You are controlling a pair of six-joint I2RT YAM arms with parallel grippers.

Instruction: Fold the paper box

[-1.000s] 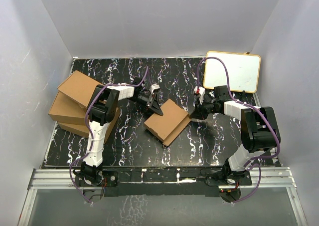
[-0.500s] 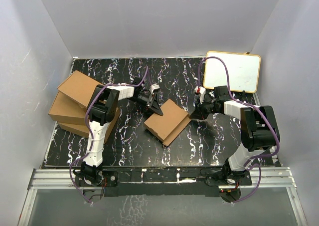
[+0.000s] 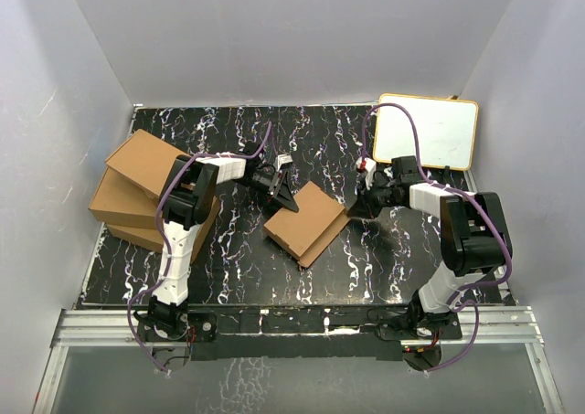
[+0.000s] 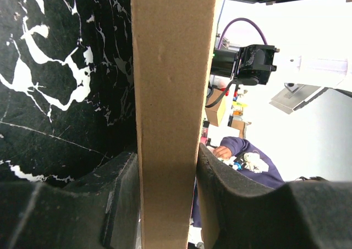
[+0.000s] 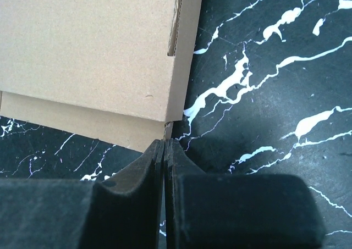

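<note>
Black marbled tabletop (image 3: 366, 259): your left fingers (image 4: 118, 205) clamp one edge of the brown cardboard box (image 3: 306, 220). Your right fingers (image 5: 231, 210) sit closed tight at its corner.

From the left wrist, the paper box (image 4: 170, 95) shows only as one brown wall that runs out of the picture at top and bottom, and the fingers (image 4: 118, 199) of the left gripper (image 4: 168, 166) pressing on it are cut off by the lower edge. From the right wrist the box leaves the picture at top and left, and I cannot tell if the closed tips of the right gripper (image 5: 165, 144) touch its corner. From above, the left arm (image 3: 187, 204) covers part of the piled boxes (image 3: 128, 199).
</note>
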